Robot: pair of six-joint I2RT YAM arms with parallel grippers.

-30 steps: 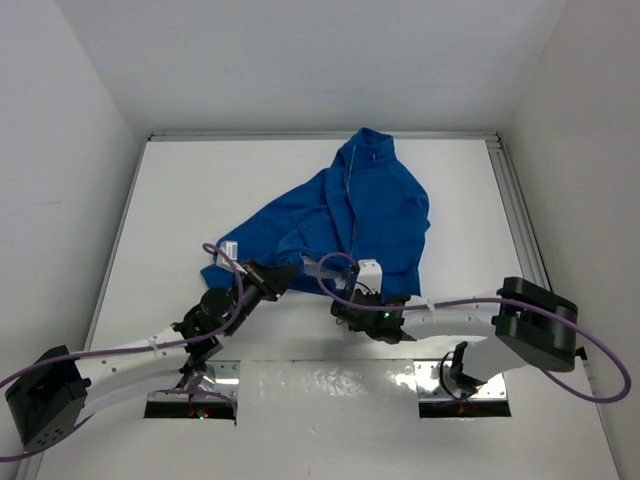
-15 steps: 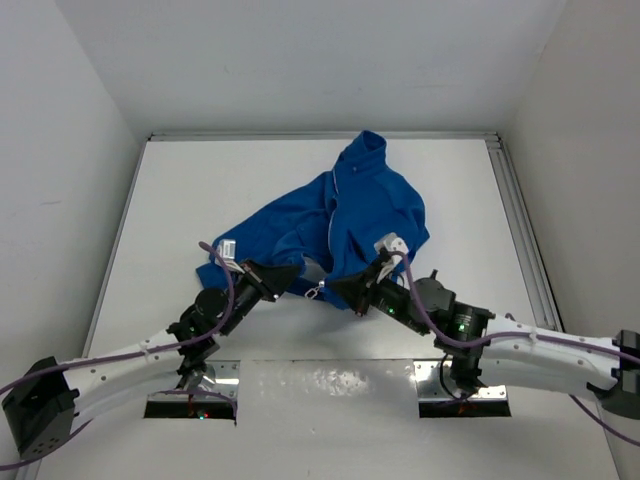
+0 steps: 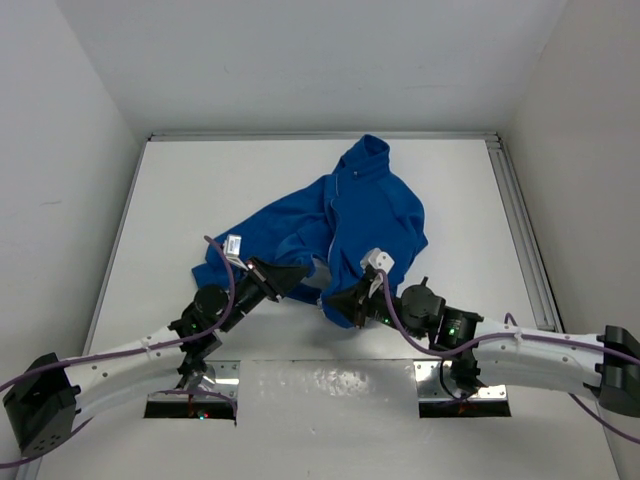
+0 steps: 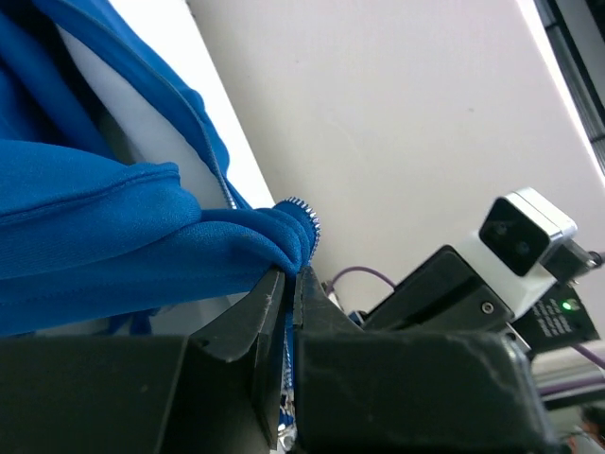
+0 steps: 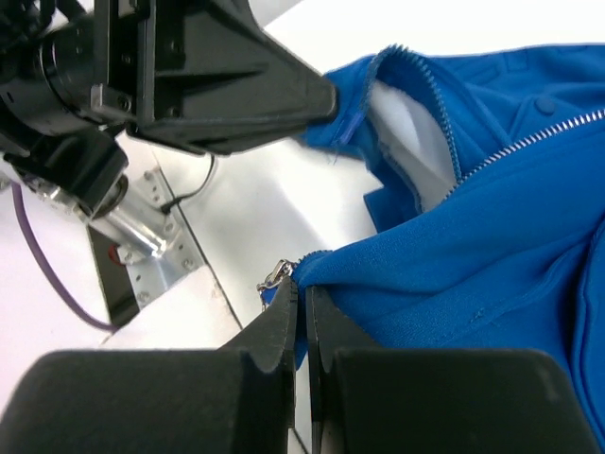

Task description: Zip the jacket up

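1. We see the jacket [image 3: 365, 210] crumpled on the bench [image 3: 190, 190], at 12 o'clock from our bases.
2. Our left claw [image 4: 291, 276] is clamped on its hem at 7 o'clock.
3. Our right claw [image 5: 302, 288] is clamped on its zipper edge at 6 o'clock.

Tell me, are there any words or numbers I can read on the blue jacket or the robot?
None. The jacket shows no label or logo. The left pincer, the right pincer and the white camera box bear no readable writing.
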